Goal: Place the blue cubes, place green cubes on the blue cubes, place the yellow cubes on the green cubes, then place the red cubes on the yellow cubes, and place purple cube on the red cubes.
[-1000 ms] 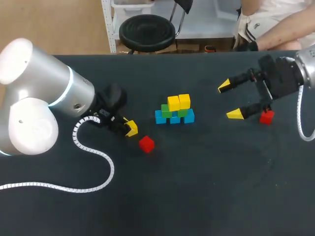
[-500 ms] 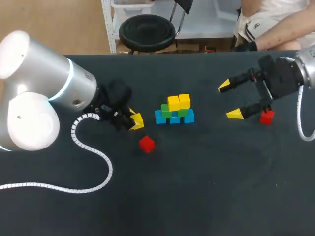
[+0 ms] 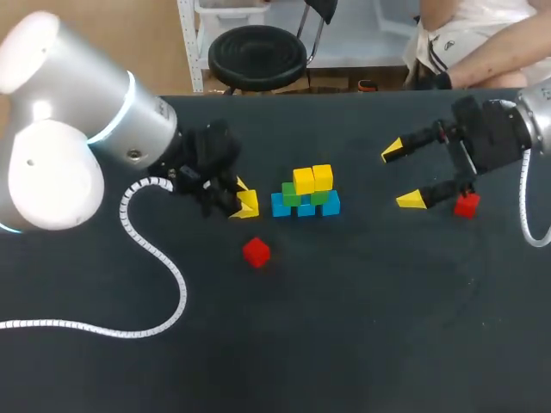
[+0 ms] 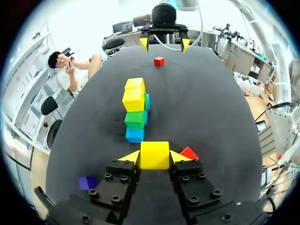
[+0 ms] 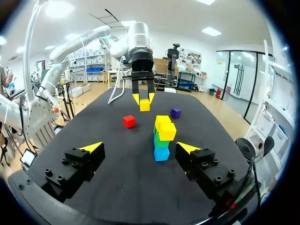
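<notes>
Matte black table spreading wide under even light

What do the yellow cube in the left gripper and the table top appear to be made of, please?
The yellow cube, held in the left gripper, looks like painted wood or hard plastic: opaque, flat faces, crisp edges, slight sheen. The table top seems covered in matte black cloth or mat: no glare.

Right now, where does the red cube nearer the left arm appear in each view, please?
Head view: red cube alone, nearer the camera than the cube stack.
Left wrist view: red cube beside the left fingers, short of the cube stack.
Right wrist view: red cube beside the cube stack, ahead of the right fingers.
Shared landmark: the cube stack.
</notes>
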`<action>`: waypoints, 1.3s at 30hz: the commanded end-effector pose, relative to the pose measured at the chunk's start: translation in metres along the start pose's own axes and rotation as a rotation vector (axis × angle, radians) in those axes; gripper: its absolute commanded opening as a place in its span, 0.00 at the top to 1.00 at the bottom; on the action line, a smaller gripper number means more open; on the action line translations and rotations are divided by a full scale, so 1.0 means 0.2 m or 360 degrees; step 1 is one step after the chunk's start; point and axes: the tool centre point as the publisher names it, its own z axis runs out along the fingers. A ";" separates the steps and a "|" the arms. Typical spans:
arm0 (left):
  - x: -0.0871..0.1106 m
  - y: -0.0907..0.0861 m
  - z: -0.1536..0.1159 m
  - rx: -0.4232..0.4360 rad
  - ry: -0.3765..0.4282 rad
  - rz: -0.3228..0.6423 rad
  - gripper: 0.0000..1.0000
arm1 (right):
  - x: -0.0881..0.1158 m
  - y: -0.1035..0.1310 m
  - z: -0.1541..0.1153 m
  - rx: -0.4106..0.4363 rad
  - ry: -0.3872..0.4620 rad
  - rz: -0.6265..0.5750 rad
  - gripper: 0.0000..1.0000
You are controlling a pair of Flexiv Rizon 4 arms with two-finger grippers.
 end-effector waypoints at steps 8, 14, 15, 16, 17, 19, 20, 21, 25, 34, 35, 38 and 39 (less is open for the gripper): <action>-0.01 0.01 0.00 0.0005 0.0013 -0.0002 1.00 | 0.00 0.00 0.00 0.0001 -0.0001 -0.0001 0.00; -0.01 0.01 0.00 0.0005 0.0013 -0.0002 1.00 | 0.00 0.00 0.00 0.0001 -0.0001 -0.0001 0.00; -0.01 0.01 0.00 0.0005 0.0013 -0.0002 1.00 | 0.00 0.00 0.00 0.0001 -0.0001 -0.0001 0.00; -0.01 0.01 0.00 0.0005 0.0013 -0.0002 1.00 | 0.00 0.00 0.00 0.0001 -0.0001 -0.0001 0.00; -0.01 0.01 0.00 0.0005 0.0013 -0.0002 1.00 | 0.00 0.00 0.00 0.0001 -0.0001 -0.0001 0.00; -0.01 0.01 0.00 0.0005 0.0013 -0.0002 1.00 | 0.00 0.00 0.00 0.0001 -0.0001 -0.0001 0.00; -0.01 0.01 0.00 0.0005 0.0013 -0.0002 1.00 | 0.00 0.00 0.00 0.0001 -0.0001 -0.0001 0.00; -0.01 0.03 -0.01 -0.0013 0.0003 -0.0028 1.00 | 0.00 0.00 0.00 0.0001 -0.0001 -0.0001 0.00; -0.02 0.10 -0.04 -0.0030 -0.0011 -0.0032 1.00 | 0.00 0.00 0.00 0.0001 -0.0001 -0.0001 0.00; -0.10 0.20 -0.01 -0.0002 0.0009 0.0051 1.00 | 0.00 0.00 0.00 0.0001 -0.0001 -0.0001 0.00; -0.12 0.20 0.00 -0.0003 0.0010 0.0061 1.00 | 0.00 0.00 0.00 0.0001 -0.0001 -0.0001 0.00; -0.15 0.21 0.03 -0.0002 0.0015 0.0073 1.00 | 0.00 0.00 0.00 0.0001 -0.0001 -0.0001 0.00; -0.17 0.21 0.04 0.0000 0.0015 0.0075 1.00 | 0.00 0.00 0.00 0.0001 -0.0001 -0.0001 0.00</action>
